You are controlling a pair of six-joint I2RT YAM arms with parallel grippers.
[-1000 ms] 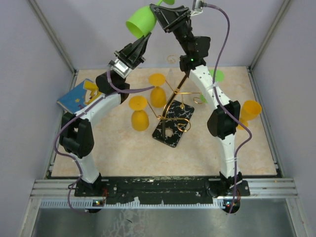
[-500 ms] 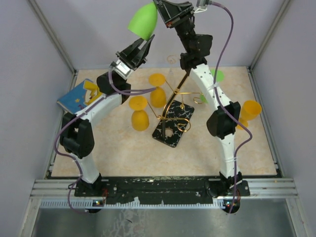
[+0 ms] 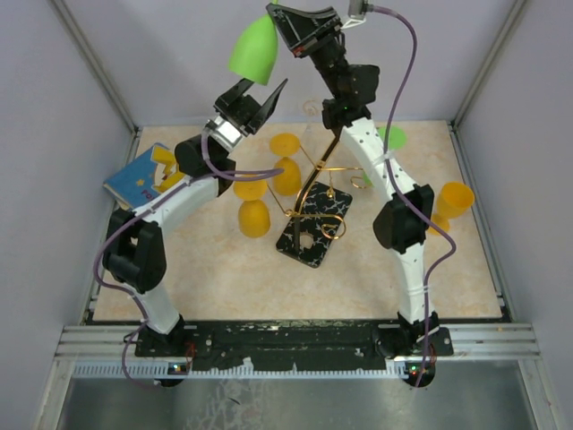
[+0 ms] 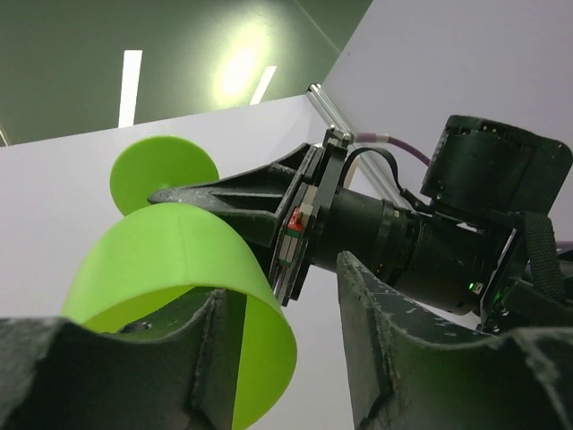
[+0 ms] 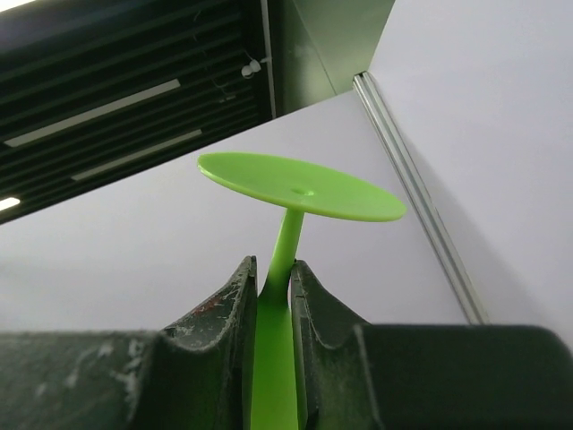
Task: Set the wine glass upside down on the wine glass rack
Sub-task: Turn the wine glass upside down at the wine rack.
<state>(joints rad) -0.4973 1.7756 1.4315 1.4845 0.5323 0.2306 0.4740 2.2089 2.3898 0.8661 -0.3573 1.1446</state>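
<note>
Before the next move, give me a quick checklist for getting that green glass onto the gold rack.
1. Right gripper shut on the green glass at its stem: ok.
2. Left gripper open: ok.
3. Left gripper clear of the bowl rim: cannot tell; in the left wrist view the rim sits between its fingers.
4. Bowl opening facing down: ok, slightly tilted.
5. Glass above the gold rack: not ok; it is held high and off to one side.
6. Free hook on the rack: cannot tell.
</note>
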